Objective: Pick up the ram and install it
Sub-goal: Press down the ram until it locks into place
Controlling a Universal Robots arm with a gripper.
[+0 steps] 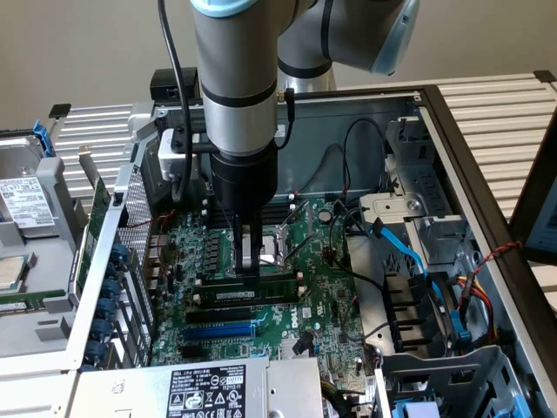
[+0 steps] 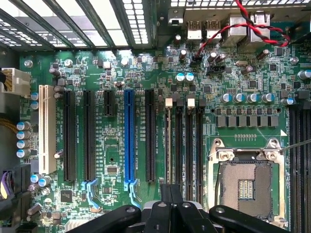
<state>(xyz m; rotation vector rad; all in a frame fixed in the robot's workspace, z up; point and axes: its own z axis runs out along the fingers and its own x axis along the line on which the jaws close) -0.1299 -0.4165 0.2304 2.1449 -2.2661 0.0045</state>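
Note:
The ram (image 1: 265, 287) is a thin green stick with a white label. It stands on edge in a black memory slot of the green motherboard (image 1: 324, 292), in line with the slot. My gripper (image 1: 247, 266) reaches straight down with its fingers shut, the tips just above the stick, near its middle in the exterior view. In the wrist view the ram (image 2: 168, 145) shows edge-on as a thin pale line in the slot beside the other black memory slots (image 2: 189, 145), running under my shut gripper (image 2: 170, 190).
The open computer case surrounds the board. A CPU socket (image 2: 245, 177) lies just past the memory slots. A blue expansion slot (image 2: 129, 141) and black slots lie on the other side. Blue cables (image 1: 409, 252) and drive bays fill the exterior view's right, and a labelled power supply (image 1: 204, 392) sits in front.

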